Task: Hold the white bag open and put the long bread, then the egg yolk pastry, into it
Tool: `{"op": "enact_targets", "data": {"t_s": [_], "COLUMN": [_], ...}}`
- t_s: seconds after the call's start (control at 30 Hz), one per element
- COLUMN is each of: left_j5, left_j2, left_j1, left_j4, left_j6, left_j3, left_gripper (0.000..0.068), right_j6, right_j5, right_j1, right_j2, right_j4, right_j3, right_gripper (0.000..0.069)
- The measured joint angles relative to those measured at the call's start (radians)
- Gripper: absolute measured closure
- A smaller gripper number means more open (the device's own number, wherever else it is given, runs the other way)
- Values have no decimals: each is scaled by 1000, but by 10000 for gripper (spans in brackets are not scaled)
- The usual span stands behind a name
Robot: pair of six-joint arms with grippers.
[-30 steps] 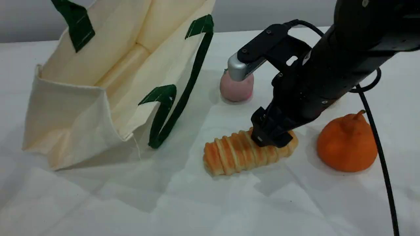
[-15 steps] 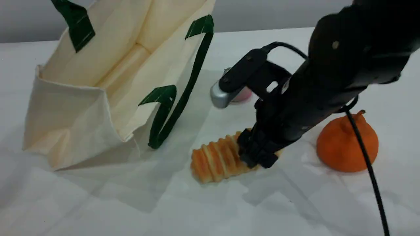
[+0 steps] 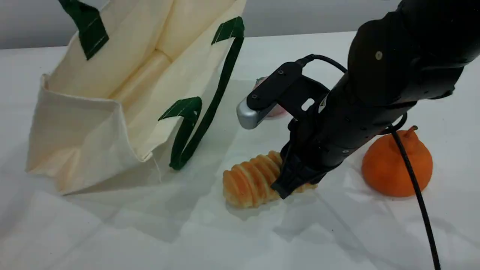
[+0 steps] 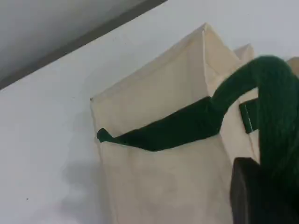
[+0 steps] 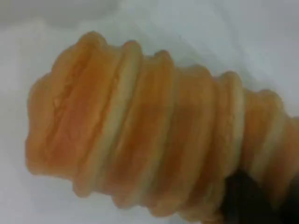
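Cream canvas takes up the left side of the tabletop (image 3: pixel 112 232). The white bag (image 3: pixel 82 123) rests there with its mouth gaping toward the middle and its upper rim raised toward the far edge. In the left wrist view, your left gripper (image 4: pixel 254 193) is pressed together on the bag's green strap (image 4: pixel 275 102), which arches taut over the dark fingertip. The other strap (image 3: pixel 202 123) hangs slack from the near rim down to the tabletop beside the mouth.

The long bread (image 3: pixel 247 182) lies near the centre of the tabletop, to the right of that slack strap and not touching it. Your right gripper (image 3: pixel 288 182) is down on the loaf's right part, pinching it crosswise. In the right wrist view, one dark fingertip (image 5: pixel 252 200) sits against the ridged crust.

A pink ball (image 3: pixel 277 110) shows partly behind the right wrist camera, toward the far edge. An orange fruit (image 3: pixel 397 168) with a stem sits toward the right edge, well apart from the bread.
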Motion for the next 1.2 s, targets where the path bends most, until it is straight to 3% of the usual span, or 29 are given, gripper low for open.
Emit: {"op": "enact_targets", "data": {"t_s": [0.43,0.7,1.07,1.2], "left_j5": [0,0,1,1], "left_j2": [0,0,0,0], "left_j1": [0,0,-92,-99], "left_j4": [1,0,2,5], "left_j6": [10,30,58,58], "left_j3": [0,0,0,0], "left_gripper": [611,611,611,611], "right_j6": [4,51,42,18], "right_j5": [106,181,247,253], "right_j1": [-9,-137,-158,-124], "right_j2": [-247,-416,-453,-453], "right_j4": [-11,-9,-12,-12], "right_j3": [2,1,-46,-68], "right_gripper": [601,608,611,613]}}
